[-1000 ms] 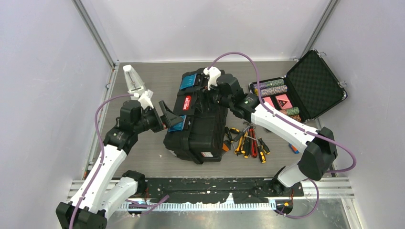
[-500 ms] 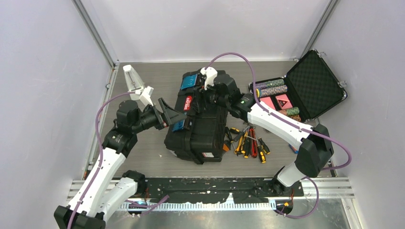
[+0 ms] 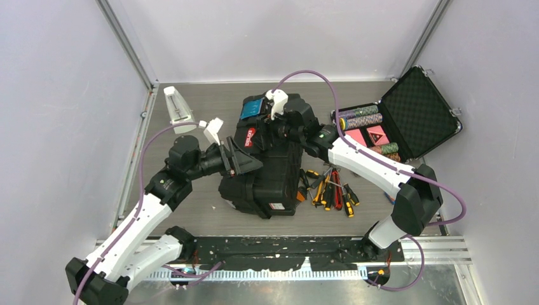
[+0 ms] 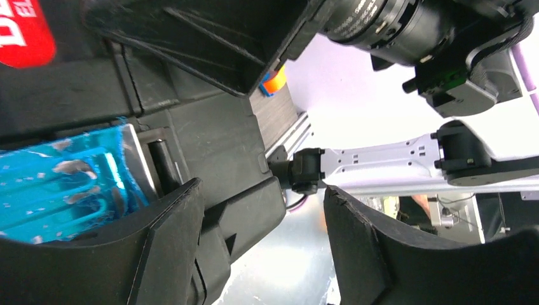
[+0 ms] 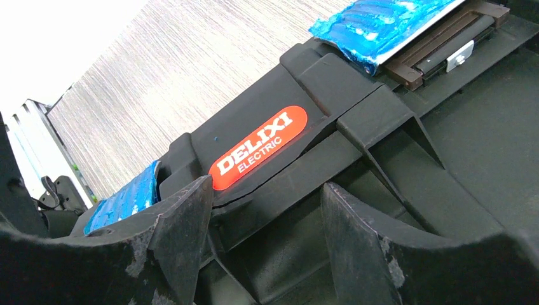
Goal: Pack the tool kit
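The tool kit's black toolbox (image 3: 270, 168) lies in the middle of the table, its handle bearing a red label (image 3: 249, 136) (image 5: 257, 149). My left gripper (image 3: 245, 162) (image 4: 264, 210) is open at the box's near left edge. A black corner of the box sits between its fingers, and the near blue latch (image 4: 63, 184) is just left of them. My right gripper (image 3: 279, 124) (image 5: 267, 238) stands open on the lid beside the handle. I cannot tell whether it touches. The far blue latch (image 3: 252, 108) (image 5: 381, 22) shows. Screwdrivers and red pliers (image 3: 330, 189) lie loose to the right of the box.
A smaller open black case (image 3: 416, 111) holding poker chips stands at the back right. A white wedge-shaped piece (image 3: 178, 108) lies at the back left. Metal rails run along the table's left side and near edge.
My left arm has swung right, up against the toolbox, now covering the near blue latch from above. Its jaws have narrowed. The right arm has hardly moved.
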Tool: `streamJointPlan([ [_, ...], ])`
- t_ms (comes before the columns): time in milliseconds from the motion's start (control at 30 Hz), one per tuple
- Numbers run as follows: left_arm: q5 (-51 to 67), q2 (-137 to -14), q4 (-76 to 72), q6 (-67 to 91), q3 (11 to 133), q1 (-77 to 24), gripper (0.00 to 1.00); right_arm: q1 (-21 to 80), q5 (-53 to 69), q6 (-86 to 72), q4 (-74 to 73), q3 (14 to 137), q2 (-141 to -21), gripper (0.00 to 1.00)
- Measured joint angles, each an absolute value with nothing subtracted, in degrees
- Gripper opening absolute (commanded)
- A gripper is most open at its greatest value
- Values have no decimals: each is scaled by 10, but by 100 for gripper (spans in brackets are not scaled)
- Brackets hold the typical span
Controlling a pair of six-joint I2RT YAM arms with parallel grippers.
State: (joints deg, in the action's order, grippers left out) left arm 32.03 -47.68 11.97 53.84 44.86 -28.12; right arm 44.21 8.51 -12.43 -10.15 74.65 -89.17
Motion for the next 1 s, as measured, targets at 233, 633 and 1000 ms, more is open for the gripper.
streamJointPlan([
  [233, 240, -475, 191, 492, 483, -311, 85, 442, 87, -124, -99, 746, -893, 68],
  [633, 86, -419, 384, 264, 548, -248, 98, 442, 91, -117, -98, 746, -893, 68],
  [1000, 21, -335, 398, 8, 462, -248, 99, 441, 95, -109, -93, 743, -893, 68],
])
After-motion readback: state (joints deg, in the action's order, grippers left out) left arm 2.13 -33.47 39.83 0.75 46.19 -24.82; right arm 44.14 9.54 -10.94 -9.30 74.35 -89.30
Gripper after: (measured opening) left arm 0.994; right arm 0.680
